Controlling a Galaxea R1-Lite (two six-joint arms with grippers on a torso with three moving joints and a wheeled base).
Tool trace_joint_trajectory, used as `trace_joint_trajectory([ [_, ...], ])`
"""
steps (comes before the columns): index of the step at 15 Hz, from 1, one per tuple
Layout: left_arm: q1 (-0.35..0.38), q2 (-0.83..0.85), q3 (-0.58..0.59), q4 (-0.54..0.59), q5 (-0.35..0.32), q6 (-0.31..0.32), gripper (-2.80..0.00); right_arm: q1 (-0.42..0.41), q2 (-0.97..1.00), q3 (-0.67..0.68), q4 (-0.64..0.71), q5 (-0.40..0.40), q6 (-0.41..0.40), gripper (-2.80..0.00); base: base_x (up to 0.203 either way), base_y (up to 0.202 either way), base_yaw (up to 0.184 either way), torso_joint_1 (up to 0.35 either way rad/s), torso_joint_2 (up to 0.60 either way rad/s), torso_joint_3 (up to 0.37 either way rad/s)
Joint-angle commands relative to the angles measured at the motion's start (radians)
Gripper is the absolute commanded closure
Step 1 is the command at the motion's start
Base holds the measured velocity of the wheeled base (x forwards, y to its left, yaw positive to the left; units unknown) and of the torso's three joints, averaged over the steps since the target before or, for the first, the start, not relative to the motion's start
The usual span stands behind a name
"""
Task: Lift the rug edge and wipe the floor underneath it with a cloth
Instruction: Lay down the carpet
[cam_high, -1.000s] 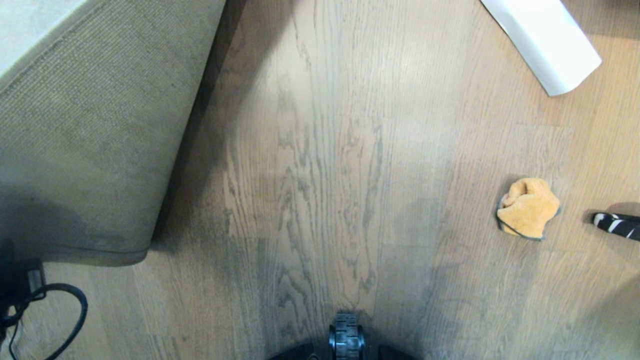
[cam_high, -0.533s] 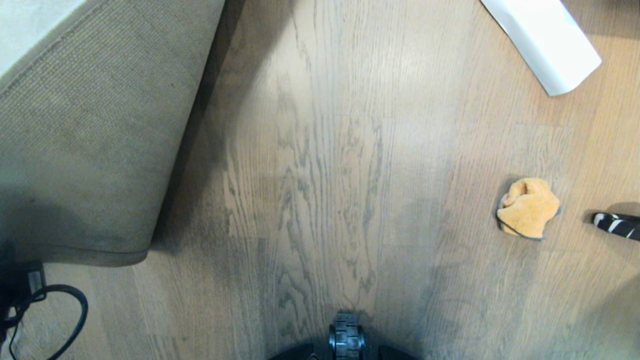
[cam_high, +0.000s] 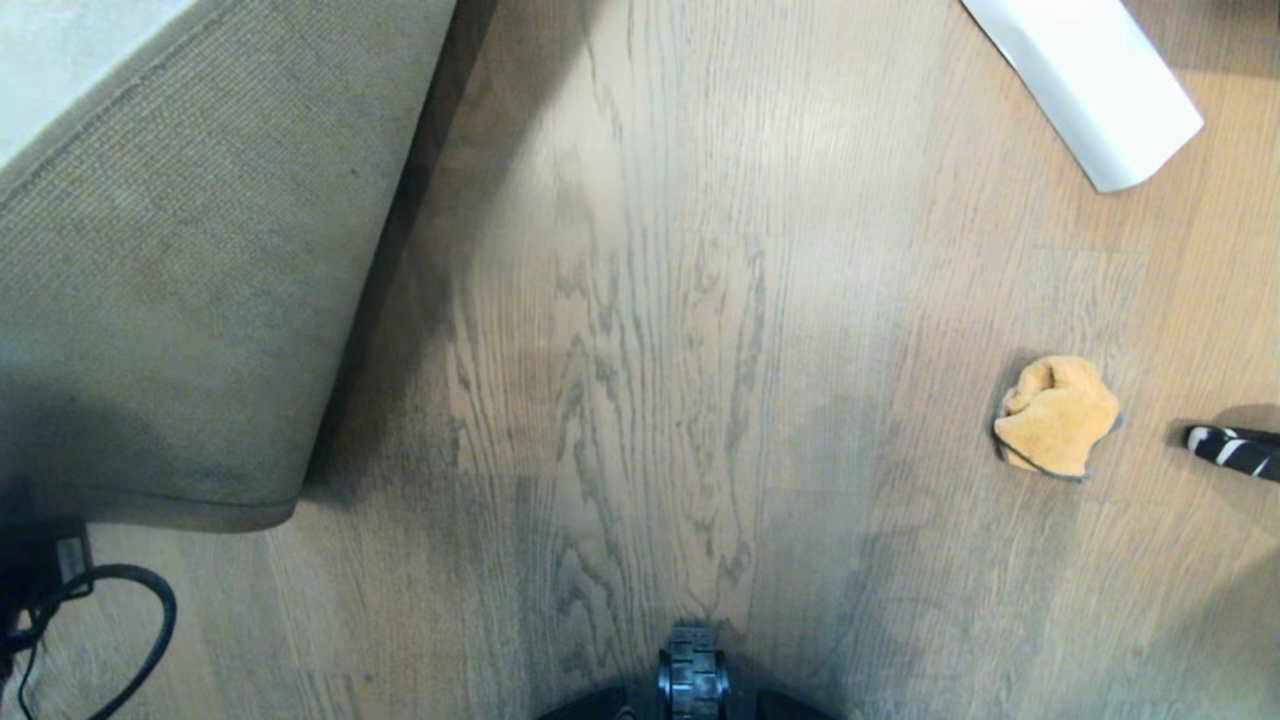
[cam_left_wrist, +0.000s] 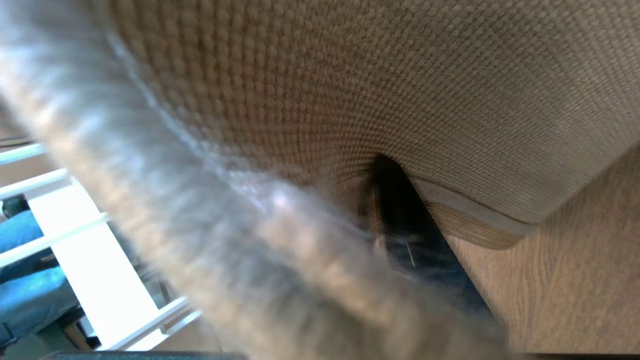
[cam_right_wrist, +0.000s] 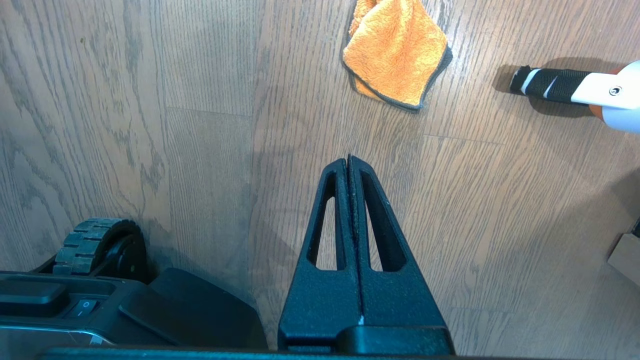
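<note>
Two grippers | right gripper (cam_right_wrist: 349, 159) closed, empty, near cloth (cam_right_wrist: 396, 52); left gripper state unclear, hidden by rug (cam_left_wrist: 350, 90)

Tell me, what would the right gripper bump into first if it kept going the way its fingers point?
Probably the bare floor. The right gripper, fingers shut, aims down at the planks just short of the cloth. Depth is hard to judge, so it might reach the cloth's edge instead.

No text, label, brand or number can be read anywhere.
</note>
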Motion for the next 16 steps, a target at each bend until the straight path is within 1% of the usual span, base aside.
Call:
trace_joint_trajectory([
  [1, 0.001, 0.001, -0.005, -0.016, 0.002, 0.002, -2.8, 0.0, 0.001, 0.0, 0.0, 0.0, -0.001, 0.0, 0.0, 0.0, 0.0, 0.0, 0.0, 0.0],
  [8, 0.002, 0.001, -0.013, -0.044, 0.003, 0.003, -2.8, 0.0, 0.001, 0.0, 0.0, 0.0, -0.001, 0.0, 0.0, 0.0, 0.0, 0.0, 0.0, 0.0],
  [16, -0.012, 0.004, -0.008, -0.041, 0.004, 0.003, -2.8, 0.0, 0.001, 0.0, 0.0, 0.0, -0.001, 0.0, 0.0, 0.0, 0.0, 0.0, 0.0, 0.0],
])
